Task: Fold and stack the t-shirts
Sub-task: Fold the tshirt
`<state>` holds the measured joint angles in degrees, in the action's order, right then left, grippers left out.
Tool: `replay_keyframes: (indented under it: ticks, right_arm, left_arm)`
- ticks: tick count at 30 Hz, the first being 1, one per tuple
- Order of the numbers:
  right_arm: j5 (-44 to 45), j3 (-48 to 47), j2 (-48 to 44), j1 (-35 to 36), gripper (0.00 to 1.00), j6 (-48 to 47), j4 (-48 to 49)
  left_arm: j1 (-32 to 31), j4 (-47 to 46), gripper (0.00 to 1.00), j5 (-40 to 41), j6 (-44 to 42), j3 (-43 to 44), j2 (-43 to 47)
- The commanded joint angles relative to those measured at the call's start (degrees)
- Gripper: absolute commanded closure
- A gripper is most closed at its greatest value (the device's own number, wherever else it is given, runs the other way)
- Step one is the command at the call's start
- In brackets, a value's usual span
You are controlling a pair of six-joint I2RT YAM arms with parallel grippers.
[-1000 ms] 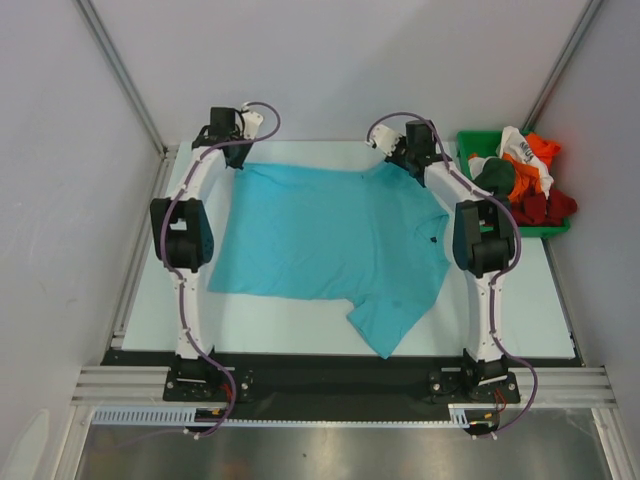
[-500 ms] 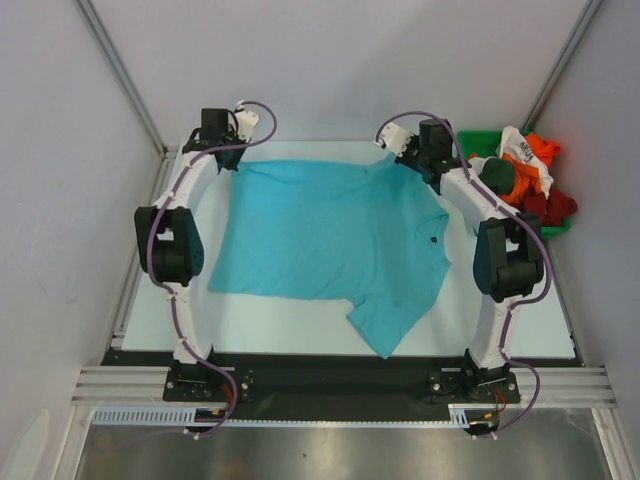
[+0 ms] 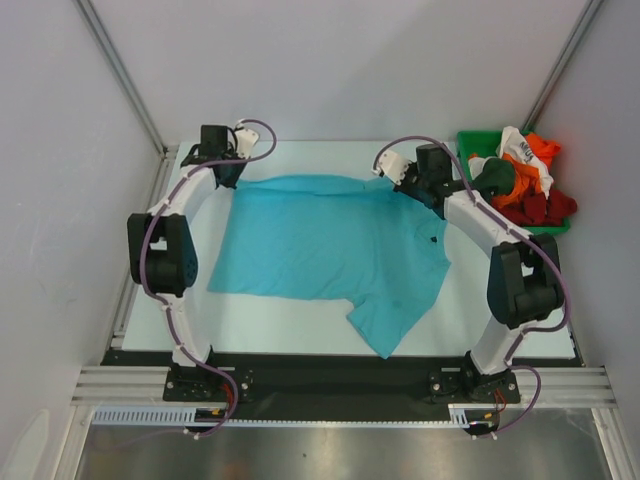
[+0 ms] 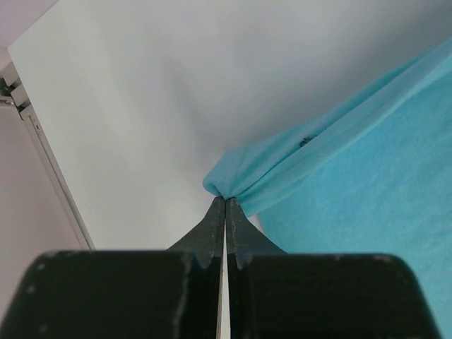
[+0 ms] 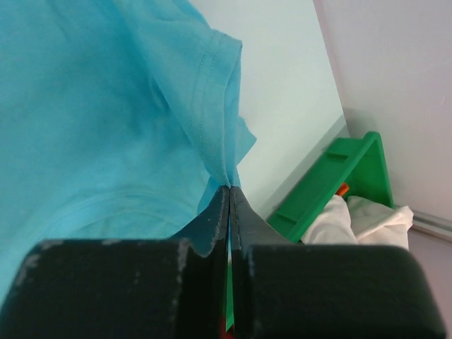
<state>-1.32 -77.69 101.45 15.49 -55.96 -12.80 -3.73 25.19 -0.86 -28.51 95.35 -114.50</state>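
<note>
A turquoise t-shirt (image 3: 320, 240) lies spread on the white table (image 3: 290, 318), its collar to the right and one sleeve pointing to the near edge. My left gripper (image 3: 232, 173) is shut on the shirt's far left corner. In the left wrist view the fingertips (image 4: 225, 200) pinch a bunched fold of turquoise cloth (image 4: 367, 162). My right gripper (image 3: 405, 186) is shut on the far right sleeve. The right wrist view shows its tips (image 5: 229, 188) clamped on the sleeve's hem (image 5: 212, 85). Other t-shirts (image 3: 525, 175), orange, red, dark green and white, are piled in a bin.
The green plastic bin (image 3: 466, 140) stands at the table's far right corner, close to my right gripper; its wall (image 5: 332, 176) and white cloth (image 5: 367, 215) show in the right wrist view. Grey walls and metal rails (image 3: 120, 80) enclose the table.
Both arms' elbows have swung outward. The grippers have drawn the shirt's far edge a little toward the near side, and the far right sleeve has come in with it.
</note>
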Motion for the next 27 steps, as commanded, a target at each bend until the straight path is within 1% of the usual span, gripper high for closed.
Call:
replay_keyframes:
  ticks: [1, 9, 21, 26, 27]
  right_arm:
    - [0.4, 2.6, -5.7, 0.9, 1.0, 1.2, -0.5]
    - [-0.5, 11.1, -12.4, 2.1, 1.0, 2.5, -2.7]
    - [-1.7, 22.3, -20.6, 3.6, 1.0, 5.2, -5.0]
    - [-4.0, 26.2, -23.6, 4.6, 1.0, 7.2, -8.5]
    - [-4.0, 28.4, -24.1, 5.4, 0.94, 7.1, -8.6]
  left_arm:
    - [0.4, -2.2, 0.99, -1.4, -0.2, -1.9, 5.7]
    - [0.4, -4.0, 1.0, -1.5, 2.4, -8.5, 8.8]
    - [0.4, -4.9, 1.0, -1.2, 2.1, -18.3, 11.5]
    - [0.5, -5.7, 1.0, -0.4, 1.6, -23.8, 12.7]
    - [0.5, -5.6, 0.97, -0.1, 1.7, -24.4, 13.1]
